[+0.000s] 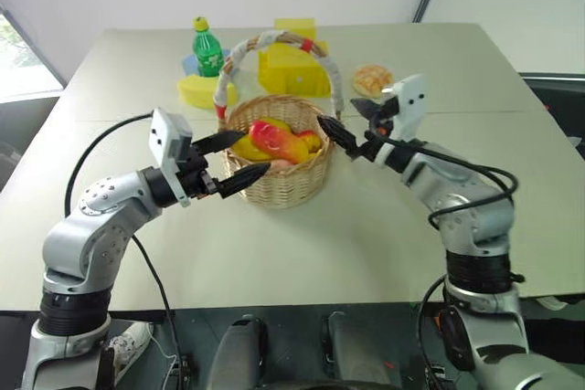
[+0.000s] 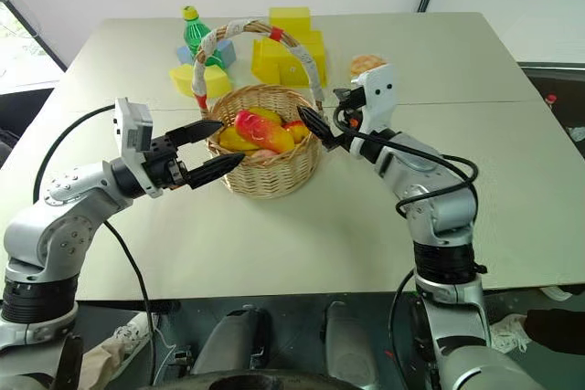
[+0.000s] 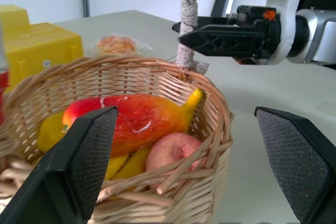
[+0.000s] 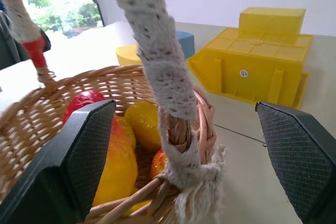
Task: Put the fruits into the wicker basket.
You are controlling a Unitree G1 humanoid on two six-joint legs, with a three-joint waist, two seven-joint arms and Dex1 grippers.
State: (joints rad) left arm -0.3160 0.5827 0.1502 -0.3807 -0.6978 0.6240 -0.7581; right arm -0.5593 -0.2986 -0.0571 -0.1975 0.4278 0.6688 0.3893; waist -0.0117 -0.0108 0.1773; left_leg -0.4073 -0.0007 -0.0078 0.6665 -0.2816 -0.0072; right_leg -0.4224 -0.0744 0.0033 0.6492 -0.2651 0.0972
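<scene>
The wicker basket (image 1: 279,166) sat mid-table, upright, mouth up. Its arched handle (image 1: 274,40) ran from the left rim to the right rim as the robot faced it. Inside lay the fruits: a red-to-yellow mango (image 1: 279,141) on top, long axis slanting from far left to near right, at an angle to the handle's span, a banana (image 3: 191,100) with its tip poking up at the rim, a pink peach (image 3: 173,153) low by the near wall, and yellow ovals (image 4: 144,124).

The left gripper (image 1: 233,162) hung just beside the basket's left wall, jaws wide apart and empty. The right gripper (image 1: 352,130) hovered at the right rim by the handle foot, jaws also spread, nothing in them.

Beyond the basket stood yellow blocks (image 1: 292,66), a green bottle (image 1: 207,47) and a bread bun (image 1: 372,79), none of them fruit. I saw no fruit outside the basket, so the job looked done. Best move, I judged, was closing the right gripper on the basket's handle.
</scene>
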